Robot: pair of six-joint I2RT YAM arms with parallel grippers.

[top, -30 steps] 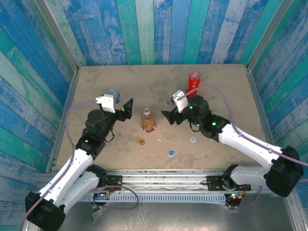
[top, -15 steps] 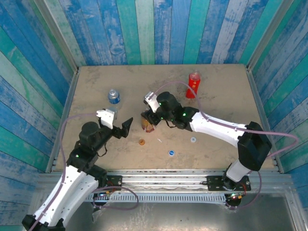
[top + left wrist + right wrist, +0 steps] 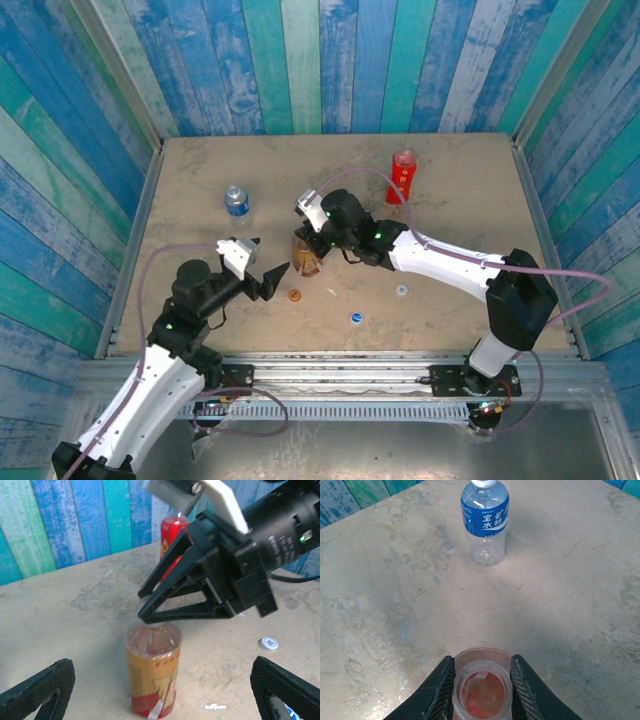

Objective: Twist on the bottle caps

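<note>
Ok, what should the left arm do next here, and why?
Probably move the left gripper forward onto the tea bottle's body and close. Its jaws stand open and empty, the bottle stands just ahead of them, and the right gripper clamps the tea bottle at its open neck.

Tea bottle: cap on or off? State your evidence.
Off. The right wrist view looks into the open neck of the tea bottle, held by the right gripper; an orange cap lies loose nearby.

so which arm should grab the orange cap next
Right, probably, once the left holds the bottle. The left tool is open in front of the tea bottle; the right tool grips the tea bottle at its neck.
</note>
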